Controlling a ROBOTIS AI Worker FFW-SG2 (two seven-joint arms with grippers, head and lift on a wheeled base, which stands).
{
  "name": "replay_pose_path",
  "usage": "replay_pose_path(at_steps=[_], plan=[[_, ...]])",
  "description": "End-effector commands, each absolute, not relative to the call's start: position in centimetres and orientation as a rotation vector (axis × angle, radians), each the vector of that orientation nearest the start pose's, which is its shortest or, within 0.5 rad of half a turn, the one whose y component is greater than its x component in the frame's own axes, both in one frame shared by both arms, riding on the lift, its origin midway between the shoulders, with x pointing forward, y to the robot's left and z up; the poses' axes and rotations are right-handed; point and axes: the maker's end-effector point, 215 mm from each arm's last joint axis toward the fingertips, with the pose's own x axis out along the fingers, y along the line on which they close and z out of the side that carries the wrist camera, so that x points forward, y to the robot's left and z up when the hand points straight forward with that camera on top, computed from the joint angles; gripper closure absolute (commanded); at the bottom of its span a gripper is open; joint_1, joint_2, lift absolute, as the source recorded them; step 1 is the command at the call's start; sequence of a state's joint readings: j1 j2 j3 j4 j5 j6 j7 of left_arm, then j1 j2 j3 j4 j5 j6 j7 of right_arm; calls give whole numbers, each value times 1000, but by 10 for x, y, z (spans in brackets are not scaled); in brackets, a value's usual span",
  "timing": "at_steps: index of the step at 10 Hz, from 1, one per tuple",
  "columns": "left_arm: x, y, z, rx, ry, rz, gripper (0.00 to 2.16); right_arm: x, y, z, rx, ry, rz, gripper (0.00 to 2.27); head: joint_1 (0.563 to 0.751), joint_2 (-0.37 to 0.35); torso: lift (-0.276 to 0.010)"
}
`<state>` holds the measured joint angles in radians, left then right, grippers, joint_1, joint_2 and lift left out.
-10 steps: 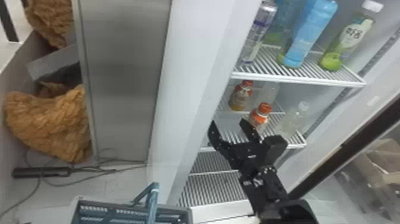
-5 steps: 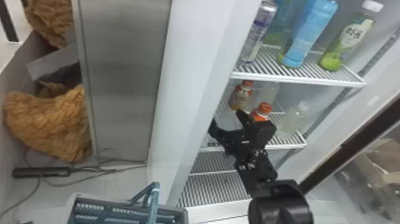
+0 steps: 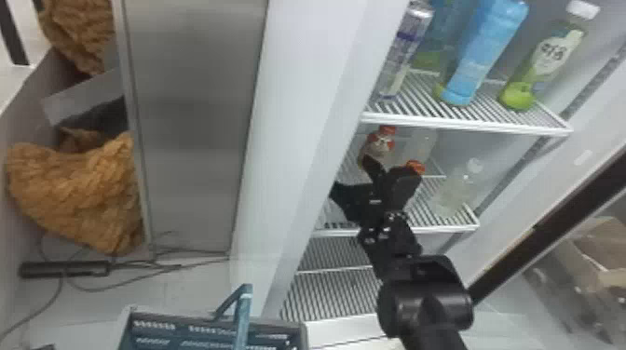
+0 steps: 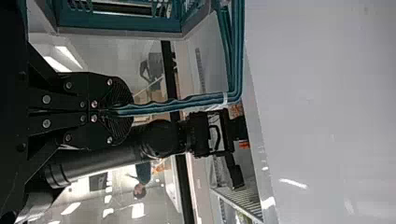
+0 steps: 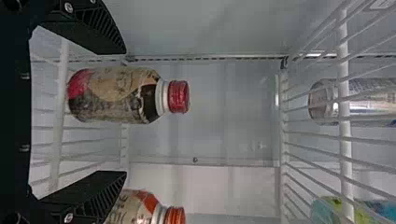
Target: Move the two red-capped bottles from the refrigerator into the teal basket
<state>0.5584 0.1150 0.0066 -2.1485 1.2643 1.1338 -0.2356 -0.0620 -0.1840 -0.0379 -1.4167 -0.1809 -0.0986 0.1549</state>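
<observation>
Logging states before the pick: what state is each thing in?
Right gripper: open, empty
Left gripper: shut on basket handle
Teal basket: handle raised
Refrigerator: open
Left red-capped bottle: upright, capped
Right red-capped bottle: upright, capped
Green bottle: upright, capped
Blue bottle: upright
Clear bottle: upright, capped
Can: upright

The middle wire shelf carries two red-capped bottles and clear ones.

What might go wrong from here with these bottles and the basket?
The open right tool has one finger overlapping the orange-capped bottle in its wrist view; advancing might knock it. The red-capped bottle sits nearer the other finger, so the grip could be uneven. The left tool holds the teal basket by its handle; it may swing.
</observation>
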Motion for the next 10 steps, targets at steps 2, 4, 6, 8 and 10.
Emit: replay_pose_path(at_steps=[2,4,6,8,10], plan=[[244,-23,-370,-1133,903,-907,1164,627,-284,-348,-1,-7,105,88,695,-350,-224],[245,-24,-370,-1133,903,-910,1164,642,-278,-346,-5,2,119,88,695,-350,-224],[246,-25,-370,-1135,902,-913,1164,651,-270,-346,-10,24,129,88,695,-350,-224],[247,-25,-371,-1139,904,-912,1164,656,-262,-352,-11,47,140,88,695,-350,-224],[247,-25,-372,-1139,905,-915,1164,661,-257,-351,-18,58,140,88,695,-344,-224]])
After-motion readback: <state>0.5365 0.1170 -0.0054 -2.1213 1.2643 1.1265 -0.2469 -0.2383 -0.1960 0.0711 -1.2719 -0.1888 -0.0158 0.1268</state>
